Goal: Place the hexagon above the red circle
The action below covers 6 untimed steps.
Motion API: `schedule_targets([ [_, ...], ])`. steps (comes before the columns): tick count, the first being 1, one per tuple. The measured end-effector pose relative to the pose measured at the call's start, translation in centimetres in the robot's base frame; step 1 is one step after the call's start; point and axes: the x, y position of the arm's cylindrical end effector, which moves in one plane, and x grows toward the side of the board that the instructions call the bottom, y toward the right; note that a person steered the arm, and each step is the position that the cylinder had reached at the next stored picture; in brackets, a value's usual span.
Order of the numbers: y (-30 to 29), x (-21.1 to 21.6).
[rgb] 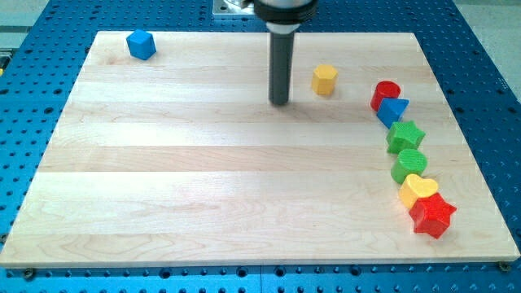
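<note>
Counting from the frame's left: one blue cube point(141, 44) sits alone at the upper left of the wooden board point(203, 179). My tip point(279, 102) rests right of centre near the top; it is a bare rod with no jaws to open or close. Just to its right, apart from it, stands one yellow hexagon point(324, 80), upright, with no clear long axis. Down the right side curves a touching chain: one red circle point(385, 93), one blue triangle point(393, 110), one green star point(405, 135), one green circle point(409, 164), one yellow heart point(418, 190), one red star point(432, 215).
</note>
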Motion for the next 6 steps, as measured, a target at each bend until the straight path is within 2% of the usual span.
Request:
schedule_targets([
  [2, 10.6, -1.3],
  [3, 10.5, -3.2],
  [6, 13.1, -5.3],
])
